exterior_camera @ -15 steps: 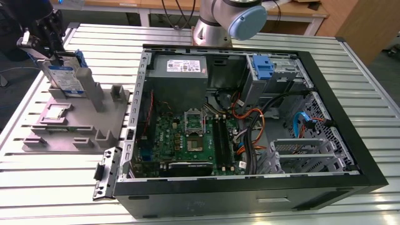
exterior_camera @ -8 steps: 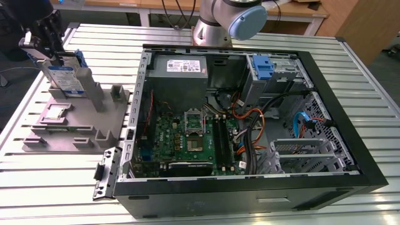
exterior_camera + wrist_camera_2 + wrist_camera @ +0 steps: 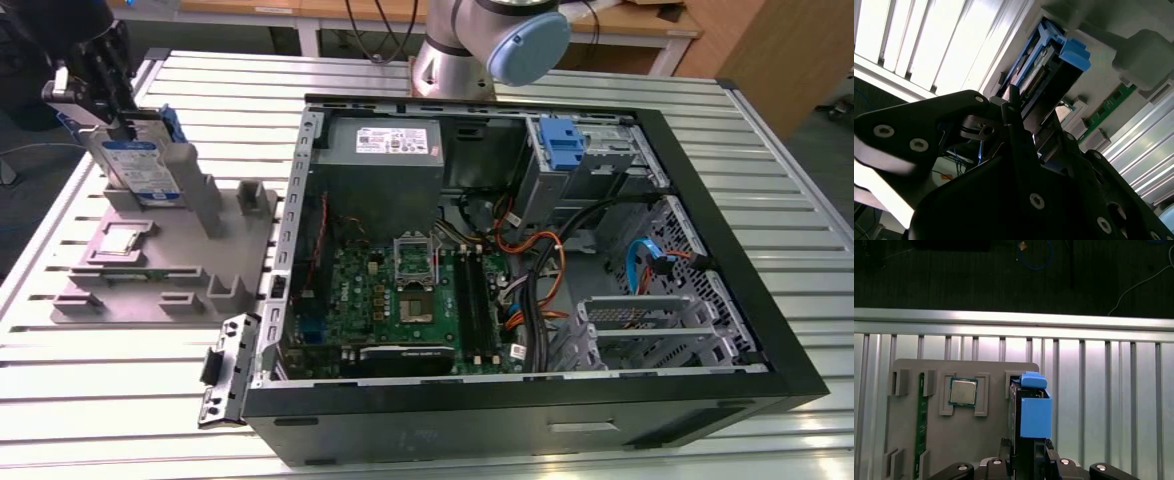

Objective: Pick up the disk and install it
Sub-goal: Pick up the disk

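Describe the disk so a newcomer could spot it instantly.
Start at the open PC case; a grey tray lies beside it on the exterior view's left. The disk stands upright at the tray's far end, at the pincer: the tray's sole silver-grey slab with blue rails and a blue-and-white label.

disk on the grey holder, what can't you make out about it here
Exterior view: the disk has its upper corner behind the gripper, its foot down in the grey holder.
Second wrist view: the gripper body covers most of it.
First wrist view: edge-on, so its label is hidden.
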`<state>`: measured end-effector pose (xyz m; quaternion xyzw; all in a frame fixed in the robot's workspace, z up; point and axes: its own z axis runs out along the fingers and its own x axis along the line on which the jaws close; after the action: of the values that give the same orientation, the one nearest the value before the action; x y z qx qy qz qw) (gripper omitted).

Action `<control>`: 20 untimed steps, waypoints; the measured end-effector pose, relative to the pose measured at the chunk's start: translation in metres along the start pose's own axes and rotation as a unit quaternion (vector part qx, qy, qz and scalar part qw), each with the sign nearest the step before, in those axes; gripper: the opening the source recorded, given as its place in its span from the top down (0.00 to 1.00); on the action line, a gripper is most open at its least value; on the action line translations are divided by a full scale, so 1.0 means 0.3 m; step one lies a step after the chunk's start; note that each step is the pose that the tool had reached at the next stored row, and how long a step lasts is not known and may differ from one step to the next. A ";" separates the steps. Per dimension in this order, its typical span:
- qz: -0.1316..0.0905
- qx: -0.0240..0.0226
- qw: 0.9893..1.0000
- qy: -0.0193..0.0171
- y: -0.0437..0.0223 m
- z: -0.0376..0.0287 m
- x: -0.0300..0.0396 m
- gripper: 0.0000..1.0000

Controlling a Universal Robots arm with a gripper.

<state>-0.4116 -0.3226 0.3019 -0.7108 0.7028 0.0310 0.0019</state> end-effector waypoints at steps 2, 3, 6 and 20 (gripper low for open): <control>0.000 0.000 1.000 0.000 0.000 0.000 0.000 0.65; 0.000 0.000 1.000 0.000 0.000 -0.001 0.001 0.65; 0.000 0.000 1.000 0.000 0.000 -0.001 0.007 0.65; 0.000 0.000 1.000 0.000 0.000 -0.001 0.009 0.65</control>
<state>-0.4116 -0.3254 0.3021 -0.7107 0.7028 0.0311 0.0018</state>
